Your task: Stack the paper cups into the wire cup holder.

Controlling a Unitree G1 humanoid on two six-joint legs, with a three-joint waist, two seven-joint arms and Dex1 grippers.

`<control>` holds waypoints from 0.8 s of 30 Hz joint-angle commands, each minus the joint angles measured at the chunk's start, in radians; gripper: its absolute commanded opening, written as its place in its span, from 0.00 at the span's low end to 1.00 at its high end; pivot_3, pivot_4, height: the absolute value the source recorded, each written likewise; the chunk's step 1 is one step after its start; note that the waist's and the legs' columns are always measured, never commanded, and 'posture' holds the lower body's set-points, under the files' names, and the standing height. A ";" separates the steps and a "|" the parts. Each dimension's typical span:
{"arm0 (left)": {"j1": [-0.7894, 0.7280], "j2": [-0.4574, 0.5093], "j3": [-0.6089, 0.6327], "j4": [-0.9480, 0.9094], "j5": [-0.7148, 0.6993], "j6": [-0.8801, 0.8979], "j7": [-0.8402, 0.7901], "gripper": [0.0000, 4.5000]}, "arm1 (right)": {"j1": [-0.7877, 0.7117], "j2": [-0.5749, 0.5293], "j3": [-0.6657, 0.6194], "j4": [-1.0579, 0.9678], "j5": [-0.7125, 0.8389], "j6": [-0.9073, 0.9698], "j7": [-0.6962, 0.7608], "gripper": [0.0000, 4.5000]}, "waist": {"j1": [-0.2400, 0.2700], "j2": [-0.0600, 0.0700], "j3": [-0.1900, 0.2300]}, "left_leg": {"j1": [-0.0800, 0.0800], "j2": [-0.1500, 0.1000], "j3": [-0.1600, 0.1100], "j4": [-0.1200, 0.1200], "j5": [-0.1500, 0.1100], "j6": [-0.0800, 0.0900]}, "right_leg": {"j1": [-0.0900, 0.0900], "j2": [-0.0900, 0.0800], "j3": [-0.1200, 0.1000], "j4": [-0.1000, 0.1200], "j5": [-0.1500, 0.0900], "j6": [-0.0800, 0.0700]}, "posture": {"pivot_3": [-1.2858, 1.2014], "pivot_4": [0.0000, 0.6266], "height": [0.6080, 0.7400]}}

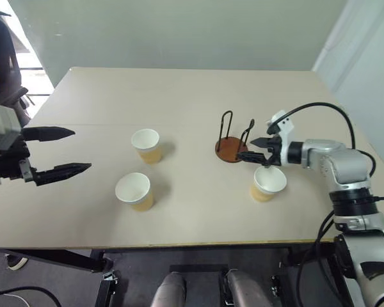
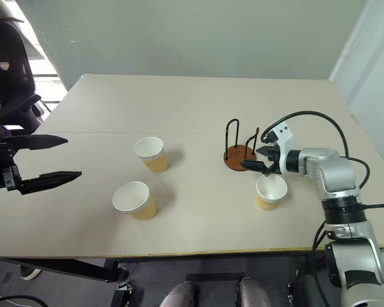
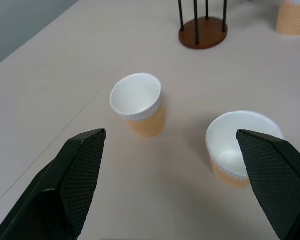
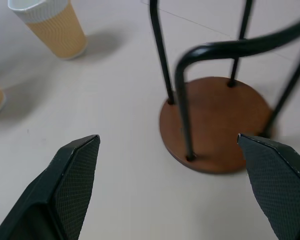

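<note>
Beige table (image 1: 198,96) bore three cups (image 1: 146,145) (image 1: 134,190) (image 1: 268,183), holder (image 1: 234,142) empty beside right gripper (image 1: 255,149), both grippers' (image 1: 57,151) fingers spread apart.

I see a pale beige table (image 1: 192,96) with a faint seam running across its top. Behind it stands a plain light wall (image 1: 179,32). A dark chair (image 2: 9,70) sits off the table's far left corner.

You see the wire cup holder (image 1: 233,148) right of centre on the table (image 1: 192,96). One paper cup (image 1: 267,183) stands just below and right of it. Two more cups (image 1: 146,145) (image 1: 134,190) stand left of centre, one above the other.
</note>
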 commanded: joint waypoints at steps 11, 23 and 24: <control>0.030 0.015 0.160 -0.090 -0.153 0.186 -0.035 1.00 | -0.073 0.075 -0.024 0.081 -0.014 -0.177 -0.090 0.92 | 0.001 0.000 0.000 | -0.001 0.000 0.000 0.000 0.000 -0.001 | -0.001 0.000 0.000 0.001 0.000 -0.001 | 0.52 0.24 1.00; 0.036 0.015 0.166 -0.102 -0.144 0.188 -0.023 1.00 | -0.083 0.081 -0.006 0.103 -0.019 -0.214 -0.079 0.01 | 0.001 0.000 0.000 | -0.001 0.000 0.000 0.000 0.000 -0.001 | -0.001 0.000 0.000 0.001 -0.001 -0.002 | 0.52 0.24 1.00; 0.036 0.015 0.166 -0.103 -0.143 0.187 -0.022 1.00 | -0.081 0.080 -0.003 0.098 -0.015 -0.217 -0.068 0.01 | 0.001 0.000 0.000 | -0.001 0.000 0.000 0.000 0.000 -0.001 | -0.001 0.000 0.000 0.001 -0.001 -0.002 | 0.52 0.24 1.00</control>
